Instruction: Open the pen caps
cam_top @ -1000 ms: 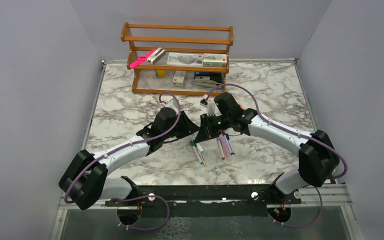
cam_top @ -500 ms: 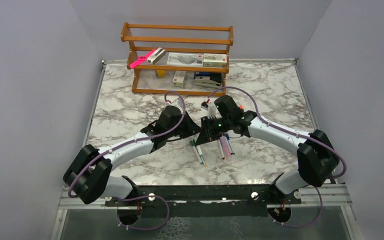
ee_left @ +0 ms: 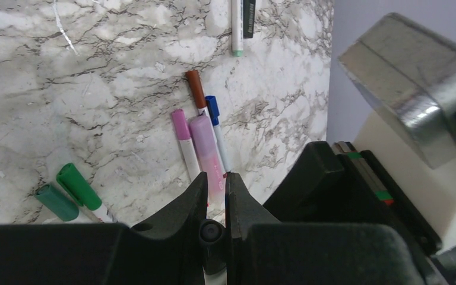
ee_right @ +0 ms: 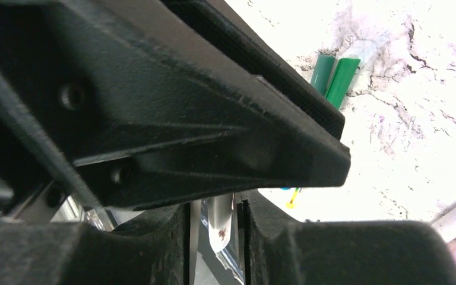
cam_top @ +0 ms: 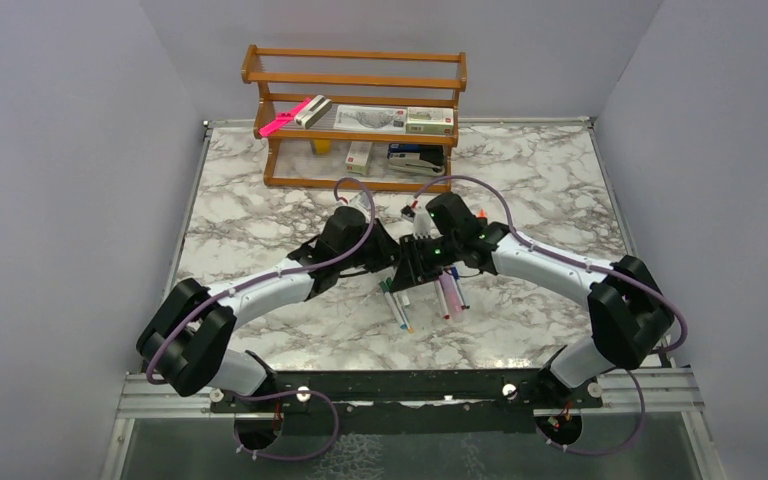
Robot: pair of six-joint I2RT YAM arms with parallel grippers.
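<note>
Risk — left fingers (ee_left: 190,202) clenched, contents unseen; right fingers (ee_right: 273,237) flank a white marker barrel (ee_right: 218,228), grip unclear — it may slip onto the table (ee_left: 95,89).

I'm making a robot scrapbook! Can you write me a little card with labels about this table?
Table: white-and-grey marbled tabletop
Green caps: bright green plastic pen cap beside darker green plastic pen cap
Other caps: dark red plastic cap, blue plastic cap, lilac plastic cap, close together
Left pincer: shut
Right pincer: white barrel between its fingers, grip unclear
Back: brown wooden rack
</note>
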